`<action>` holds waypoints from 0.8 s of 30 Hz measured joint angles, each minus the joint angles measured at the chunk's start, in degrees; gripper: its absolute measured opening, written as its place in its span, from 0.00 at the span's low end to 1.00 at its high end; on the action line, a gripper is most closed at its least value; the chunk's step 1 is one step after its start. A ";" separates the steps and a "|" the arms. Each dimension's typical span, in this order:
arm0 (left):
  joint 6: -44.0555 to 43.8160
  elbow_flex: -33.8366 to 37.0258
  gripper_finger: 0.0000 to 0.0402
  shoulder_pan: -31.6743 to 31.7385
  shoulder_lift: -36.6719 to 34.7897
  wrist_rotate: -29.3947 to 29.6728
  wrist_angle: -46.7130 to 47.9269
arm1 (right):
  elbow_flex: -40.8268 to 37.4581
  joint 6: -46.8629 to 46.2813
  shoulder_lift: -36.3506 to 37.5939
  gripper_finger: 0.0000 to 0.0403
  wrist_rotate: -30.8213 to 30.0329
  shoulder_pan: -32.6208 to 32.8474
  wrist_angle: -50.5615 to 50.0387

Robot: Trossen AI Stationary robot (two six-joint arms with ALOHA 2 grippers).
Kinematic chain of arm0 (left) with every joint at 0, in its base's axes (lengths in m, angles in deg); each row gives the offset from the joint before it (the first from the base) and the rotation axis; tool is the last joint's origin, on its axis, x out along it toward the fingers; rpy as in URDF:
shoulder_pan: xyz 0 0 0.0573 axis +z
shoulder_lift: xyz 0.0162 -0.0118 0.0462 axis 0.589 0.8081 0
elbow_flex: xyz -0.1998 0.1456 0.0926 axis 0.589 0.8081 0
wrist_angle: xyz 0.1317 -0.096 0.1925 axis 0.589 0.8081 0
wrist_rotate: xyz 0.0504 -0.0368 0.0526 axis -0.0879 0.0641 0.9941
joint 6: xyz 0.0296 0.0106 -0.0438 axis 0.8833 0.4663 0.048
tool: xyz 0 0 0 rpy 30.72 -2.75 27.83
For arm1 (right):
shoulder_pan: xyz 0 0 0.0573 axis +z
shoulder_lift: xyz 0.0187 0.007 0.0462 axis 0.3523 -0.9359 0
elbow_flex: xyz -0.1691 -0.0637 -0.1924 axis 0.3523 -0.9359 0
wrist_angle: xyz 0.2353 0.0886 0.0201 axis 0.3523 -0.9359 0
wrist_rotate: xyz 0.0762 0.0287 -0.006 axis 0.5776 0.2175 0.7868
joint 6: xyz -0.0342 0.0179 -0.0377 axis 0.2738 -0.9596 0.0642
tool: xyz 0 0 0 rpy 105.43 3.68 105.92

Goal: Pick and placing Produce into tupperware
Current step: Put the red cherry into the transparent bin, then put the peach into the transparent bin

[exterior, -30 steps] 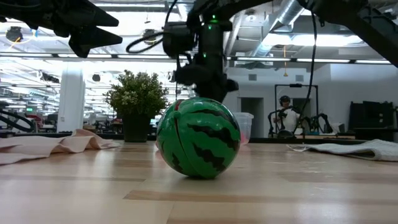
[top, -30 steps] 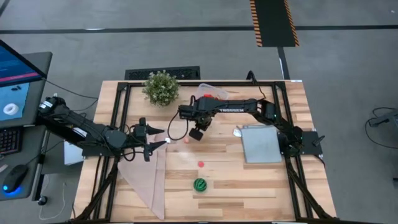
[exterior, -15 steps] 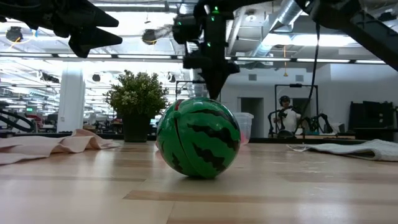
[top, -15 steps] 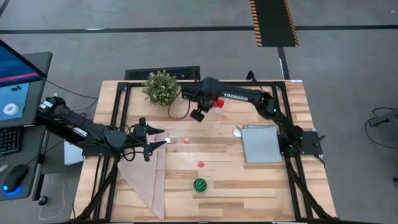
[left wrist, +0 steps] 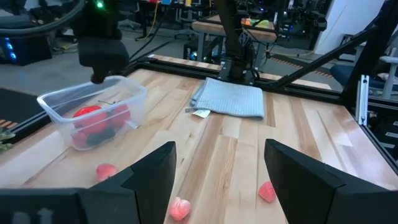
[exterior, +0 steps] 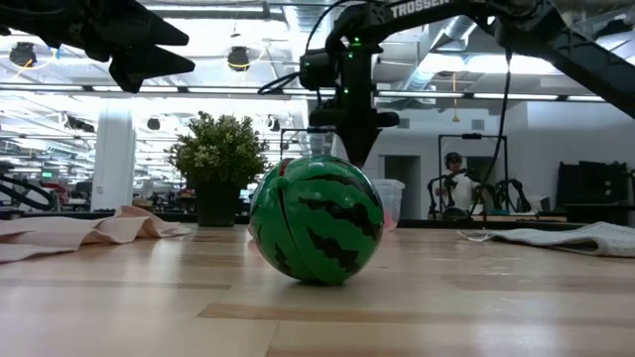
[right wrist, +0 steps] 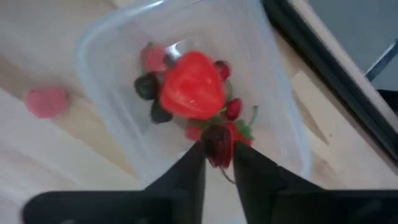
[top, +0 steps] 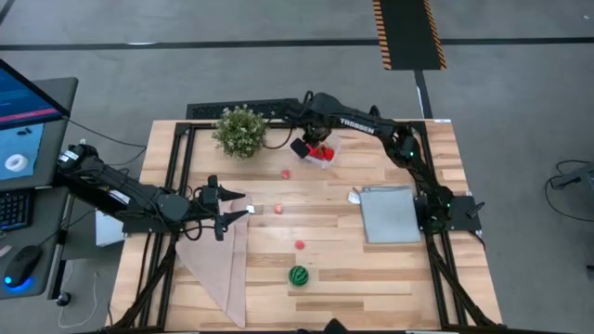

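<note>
- Nearest the low camera, a green striped ball (exterior: pixel 316 220) is sitting untouched on the wooden table (top: pixel 343 269).
- Farther in, three small pink and red pieces (top: pixel 300 245) are lying loose on the boards, well apart from each other.
- The left gripper (top: pixel 243 204) is hovering beside one pink piece (top: pixel 277 210) with its fingers spread and nothing between them.
- A grey-blue sheet (top: pixel 390 215) is lying flat on the right side.
- At the far edge, beside a potted plant (top: pixel 240 130), the right gripper (right wrist: pixel 217 163) is hanging directly over the clear tub (right wrist: pixel 283 118), pinching a small dark red fruit (right wrist: pixel 217 141) between nearly closed fingers.
- The tub is already holding a large red strawberry (right wrist: pixel 193 86) and several dark pieces.
- Judged risk: the fruit could cling to a finger, or bounce off the heaped strawberry and out over the low wall.
</note>
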 joint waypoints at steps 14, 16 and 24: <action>0.39 0.65 0.59 0.00 0.03 1.49 0.14 | 0.36 -2.50 0.07 0.63 0.31 1.26 -5.63; 0.38 0.66 0.59 0.02 0.00 2.99 0.04 | 0.42 -0.38 1.05 0.63 0.08 2.48 -4.39; 0.28 0.66 0.59 -0.02 0.00 1.30 1.01 | 0.57 10.05 10.58 0.63 9.22 12.37 10.03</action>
